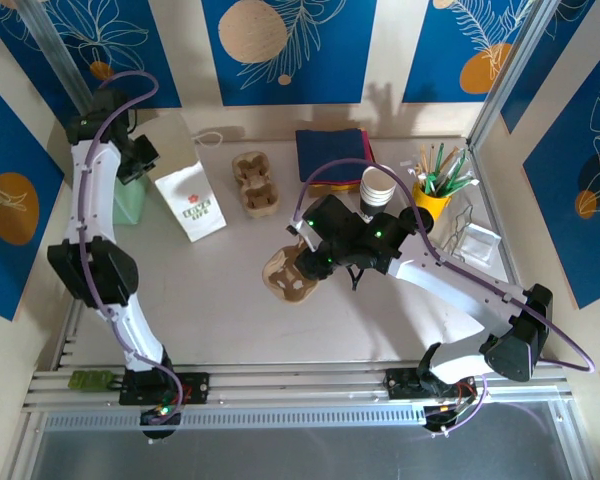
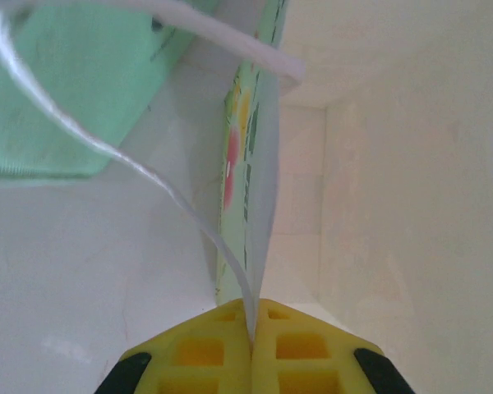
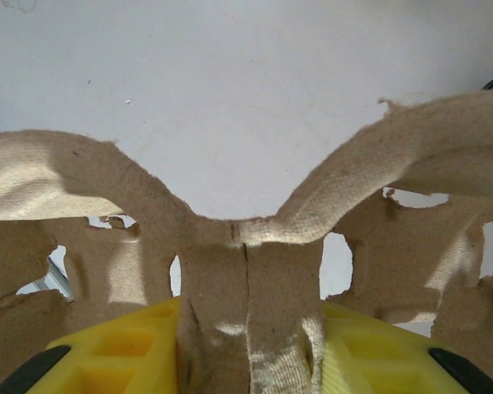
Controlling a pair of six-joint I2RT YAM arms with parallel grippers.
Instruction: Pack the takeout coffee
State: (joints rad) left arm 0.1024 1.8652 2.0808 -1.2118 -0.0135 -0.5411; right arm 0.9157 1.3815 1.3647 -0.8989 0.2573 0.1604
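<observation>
Left gripper [image 2: 252,316] is clamped tight on the thin top edge of the paper bag [image 2: 255,189]. The bag's wall runs straight up from between my fingers and its white handle [image 2: 107,148] loops off to the left. I judge the pinch is there to steady the bag and hold its mouth for loading. From above, this gripper [image 1: 145,158] sits at the bag's [image 1: 190,195] far-left corner, with the open interior to its right.

Right gripper [image 3: 246,316] is closed on the middle ridge of the cup carrier [image 3: 353,180], and the cup wells spread out to either side of my fingers. Gripping the centre probably keeps the carrier level. From above, the carrier [image 1: 290,275] hangs just left of this gripper [image 1: 315,260], above the surface [image 1: 220,300] and well apart from the bag.

I cannot tell where the takeout coffee stands. My guess is somewhere behind the right gripper, where the white cups are. The carrier has nothing in it, so packing has not yet started.
</observation>
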